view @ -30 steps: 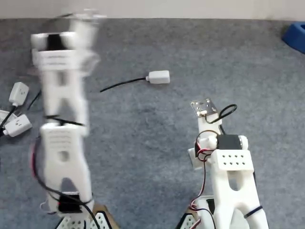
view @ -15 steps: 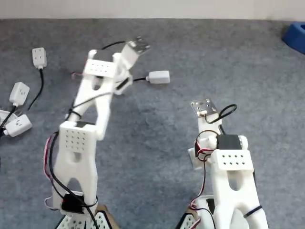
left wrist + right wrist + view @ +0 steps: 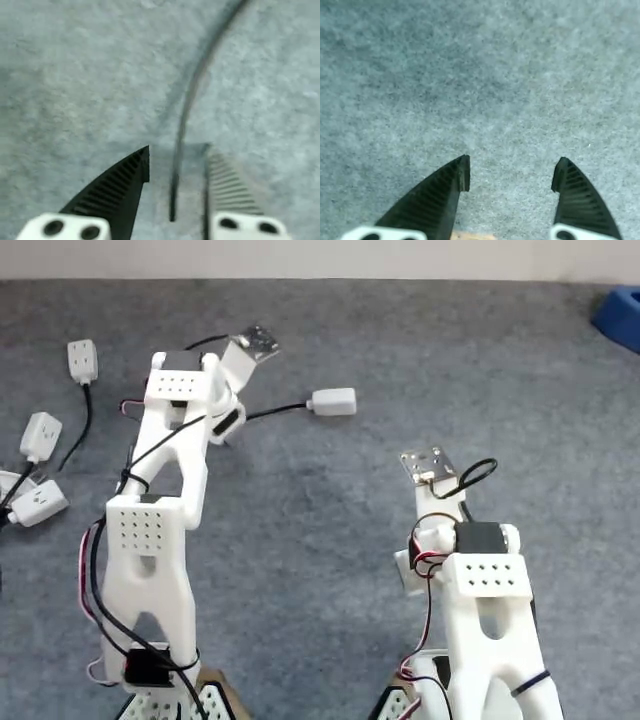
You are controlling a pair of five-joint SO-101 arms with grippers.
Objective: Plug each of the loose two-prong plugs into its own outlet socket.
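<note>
High view: plug (image 3: 333,401) not seated, every insertion outstanding. Wrist views: left pincer (image 3: 175,156) open, a black cord (image 3: 186,105) lying between its jaws, ungripped. The plug, white and boxy, lies loose near that pincer; sockets (image 3: 40,436) well apart from it. Also open, over bare table (image 3: 480,65): right pincer (image 3: 512,172)
</note>
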